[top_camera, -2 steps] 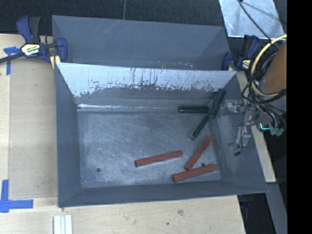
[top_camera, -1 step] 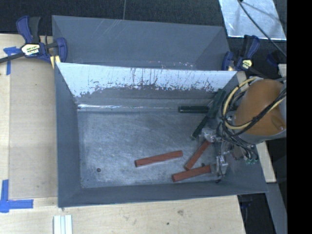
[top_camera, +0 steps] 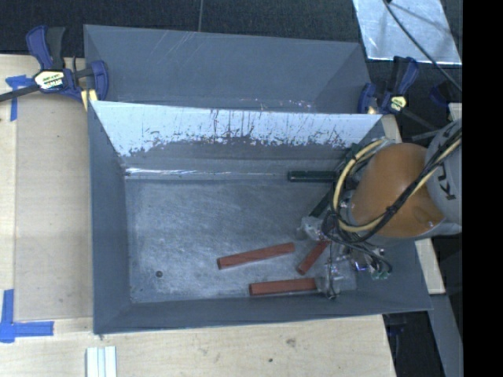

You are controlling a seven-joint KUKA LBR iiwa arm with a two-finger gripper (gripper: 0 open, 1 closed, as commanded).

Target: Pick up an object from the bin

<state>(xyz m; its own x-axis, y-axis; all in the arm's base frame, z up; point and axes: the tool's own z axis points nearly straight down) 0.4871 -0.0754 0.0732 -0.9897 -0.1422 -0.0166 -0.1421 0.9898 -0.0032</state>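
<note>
My gripper [top_camera: 332, 283] is low in the bin's front right corner, under the orange wrist cover. It stands at the right end of a red-brown flat stick [top_camera: 281, 287] that lies along the front wall. A shorter red-brown stick [top_camera: 311, 258] leans at a slant just left of the gripper, partly hidden by it. A third, longer red-brown stick [top_camera: 255, 256] lies on the floor further left, slightly tilted.
A black rod [top_camera: 313, 177] lies along the back wall at the right, its right end hidden behind the arm's cables. A small dark speck [top_camera: 159, 274] sits on the floor at the front left.
</note>
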